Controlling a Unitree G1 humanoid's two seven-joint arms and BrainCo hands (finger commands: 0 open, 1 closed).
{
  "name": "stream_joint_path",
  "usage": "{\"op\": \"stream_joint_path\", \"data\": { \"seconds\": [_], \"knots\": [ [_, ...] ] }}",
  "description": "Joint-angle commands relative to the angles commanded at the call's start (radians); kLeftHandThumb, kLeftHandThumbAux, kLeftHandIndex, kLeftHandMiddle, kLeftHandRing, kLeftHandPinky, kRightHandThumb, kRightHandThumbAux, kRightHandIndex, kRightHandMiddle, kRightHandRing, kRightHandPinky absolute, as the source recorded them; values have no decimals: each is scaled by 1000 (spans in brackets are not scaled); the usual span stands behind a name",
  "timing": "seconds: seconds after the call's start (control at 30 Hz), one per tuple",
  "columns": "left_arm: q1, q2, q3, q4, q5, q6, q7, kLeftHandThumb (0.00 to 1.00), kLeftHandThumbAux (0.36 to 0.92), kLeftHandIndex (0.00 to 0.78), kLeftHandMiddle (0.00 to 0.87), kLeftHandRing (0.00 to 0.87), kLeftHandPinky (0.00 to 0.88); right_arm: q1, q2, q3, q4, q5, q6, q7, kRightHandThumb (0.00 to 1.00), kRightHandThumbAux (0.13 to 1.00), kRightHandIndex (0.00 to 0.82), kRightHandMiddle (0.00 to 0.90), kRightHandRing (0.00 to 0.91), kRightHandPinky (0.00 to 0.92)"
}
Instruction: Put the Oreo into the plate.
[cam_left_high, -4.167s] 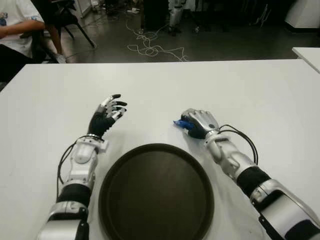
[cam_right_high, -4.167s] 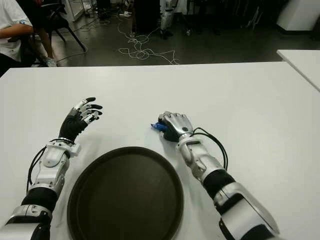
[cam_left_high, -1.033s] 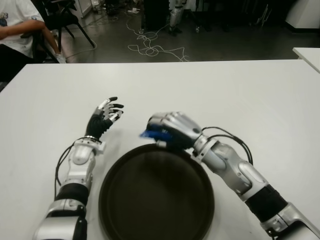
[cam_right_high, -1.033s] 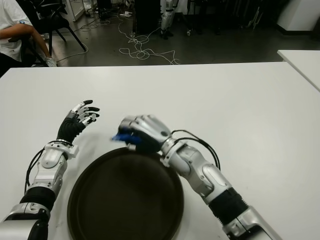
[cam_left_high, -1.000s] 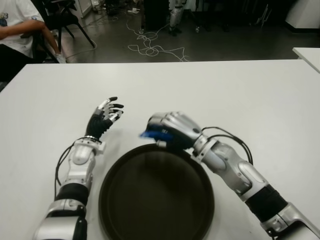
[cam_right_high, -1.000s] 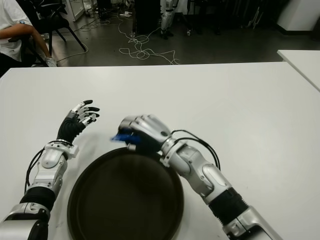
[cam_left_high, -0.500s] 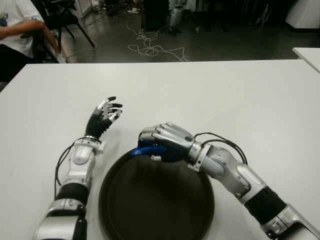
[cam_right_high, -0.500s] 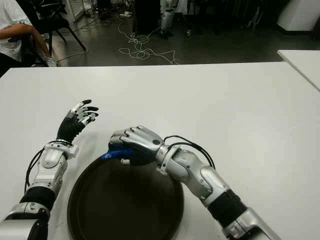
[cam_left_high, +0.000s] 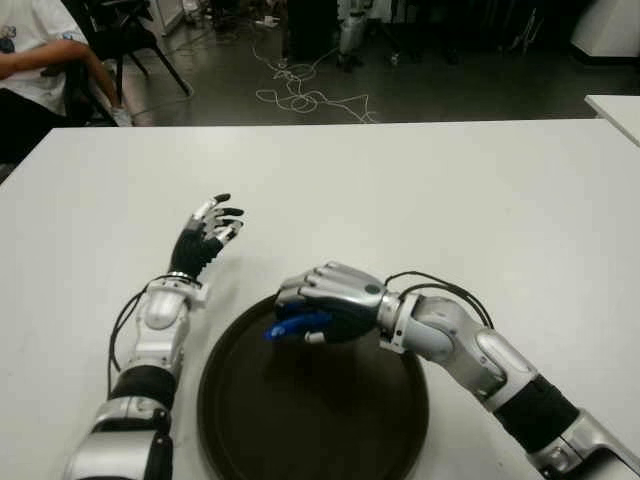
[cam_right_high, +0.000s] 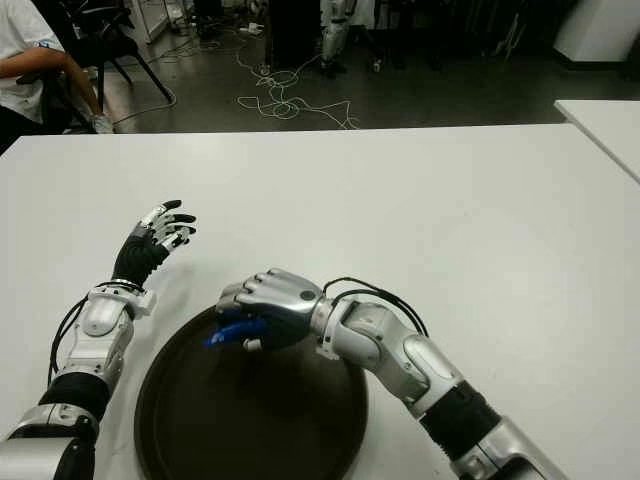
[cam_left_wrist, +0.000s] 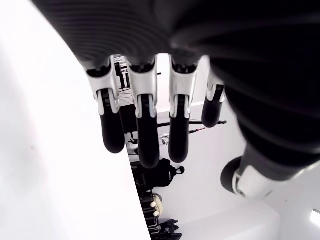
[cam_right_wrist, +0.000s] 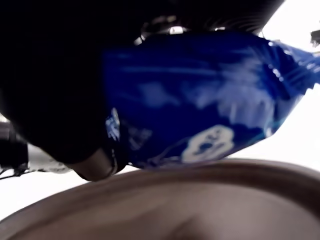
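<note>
The Oreo (cam_left_high: 297, 325) is a small blue packet, and my right hand (cam_left_high: 322, 303) is shut on it, palm down, over the far left part of the dark round plate (cam_left_high: 330, 420). Up close the blue Oreo (cam_right_wrist: 200, 100) wrapper sits in the curled fingers just above the plate's brown rim (cam_right_wrist: 150, 200). I cannot tell whether the packet touches the plate. My left hand (cam_left_high: 208, 232) is raised over the white table (cam_left_high: 480, 180), left of the plate, fingers spread and holding nothing.
A person sits on a chair (cam_left_high: 40, 60) beyond the table's far left corner. Cables (cam_left_high: 300, 95) lie on the floor behind the table. The corner of a second white table (cam_left_high: 615, 108) shows at the far right.
My right hand has carried the Oreo from the table's right of centre, leftward over the plate's far rim, then lowered it toward the plate. The left hand has barely moved.
</note>
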Motion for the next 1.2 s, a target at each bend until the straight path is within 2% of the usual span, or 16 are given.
{"op": "stream_joint_path", "data": {
  "seconds": [0.17, 0.33, 0.47, 0.5, 0.53, 0.57, 0.63, 0.7, 0.8, 0.83, 0.87, 0.9, 1.0, 1.2],
  "knots": [
    [1, -1, -1, -2, 3, -4, 5, 314, 620, 164, 304, 305, 296, 5, 6, 3, 9, -4, -11, -3, 691, 731, 429, 770, 782, 782],
    [3, 1, -2, -5, 5, -3, 6, 318, 621, 160, 304, 305, 295, 15, 33, 3, 63, -3, -31, -59, 690, 732, 429, 767, 780, 773],
    [5, 1, -2, -7, 4, -1, 7, 318, 621, 159, 302, 303, 293, 23, 57, -6, 93, 18, -50, -101, 689, 733, 427, 736, 745, 728],
    [5, 1, -1, -8, 4, 0, 7, 318, 616, 157, 302, 303, 293, 24, 61, -7, 101, 22, -56, -110, 687, 734, 425, 682, 693, 664],
    [5, 1, -1, -8, 3, 0, 7, 318, 615, 156, 302, 304, 293, 22, 66, -8, 119, 18, -69, -130, 686, 734, 424, 663, 674, 641],
    [5, 1, -1, -9, 3, 0, 6, 317, 610, 155, 303, 305, 291, 20, 68, -8, 133, 15, -78, -144, 682, 737, 420, 563, 567, 516],
    [5, 1, -1, -9, 3, 1, 7, 316, 606, 154, 305, 306, 290, 14, 73, -6, 173, 9, -108, -181, 678, 739, 416, 477, 473, 406],
    [4, 1, -1, -5, 3, 3, 7, 318, 607, 154, 305, 305, 290, 5, 85, 1, 240, -1, -149, -234, 668, 744, 404, 342, 321, 242],
    [4, 0, 1, -6, 0, 7, 7, 321, 613, 156, 303, 301, 287, -10, 98, 5, 290, 6, -191, -259, 663, 746, 398, 224, 186, 108],
    [4, 0, 1, -8, 0, 8, 6, 321, 615, 156, 301, 299, 284, -15, 101, 5, 305, 8, -203, -265, 434, 767, 280, 166, 122, 69],
    [5, 0, 1, -9, -2, 10, 4, 320, 617, 156, 300, 297, 282, -20, 103, 5, 317, 11, -215, -267, 277, 784, 204, 129, 81, 44],
    [4, 0, 1, -10, -3, 12, 3, 320, 617, 156, 299, 295, 279, -24, 104, 5, 327, 12, -224, -269, 177, 788, 150, 94, 51, 28],
    [4, 0, 2, -12, -6, 17, -2, 320, 618, 154, 297, 292, 274, -40, 109, 6, 365, 8, -246, -274, 58, 788, 79, 35, 16, 9],
    [1, 1, 3, -11, -11, 26, -10, 326, 630, 153, 292, 288, 265, -61, 112, 5, 400, -7, -263, -284, 7, 775, 43, 4, 2, 1]
  ]
}}
